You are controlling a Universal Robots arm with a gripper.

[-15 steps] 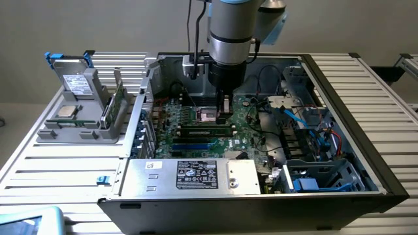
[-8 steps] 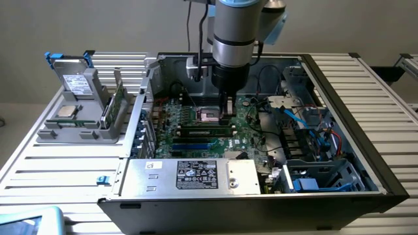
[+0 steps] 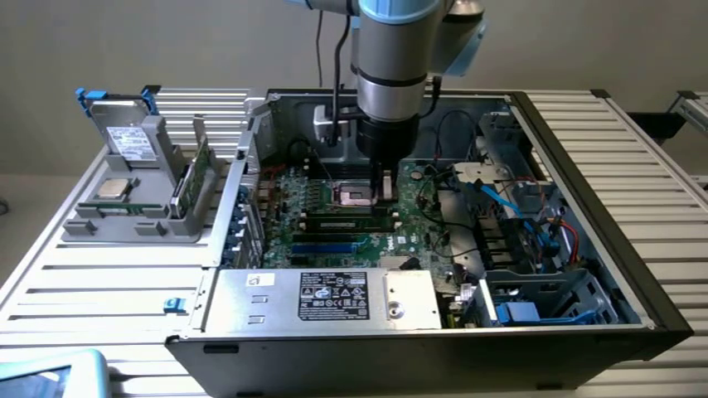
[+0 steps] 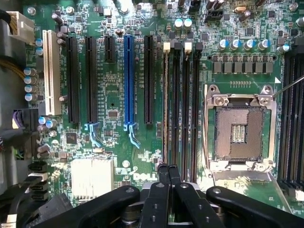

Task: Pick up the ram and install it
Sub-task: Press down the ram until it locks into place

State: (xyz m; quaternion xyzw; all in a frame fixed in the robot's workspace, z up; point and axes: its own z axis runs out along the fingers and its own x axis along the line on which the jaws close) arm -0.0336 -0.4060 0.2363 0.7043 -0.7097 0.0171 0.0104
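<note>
The arm hangs straight down into the open computer case [image 3: 575, 274], wrist vertical, its gripper [image 3: 387, 189] low over the motherboard [image 3: 332, 236] just beside the bare processor socket [image 4: 239, 132]. From the wrist, the jaws are pressed together right above the memory slots [image 4: 180, 104] — nothing visibly caught between them. One ram [image 3: 197, 178] stick stands on edge in the grey holder [image 3: 133, 224] out on the worktop [image 3: 99, 282], at the exterior view's left, well apart from the gripper. Another ram stick sits in the slots, near the socket. I'd say this is the seating stage — a downward press along the slot, calling for square alignment.
</note>
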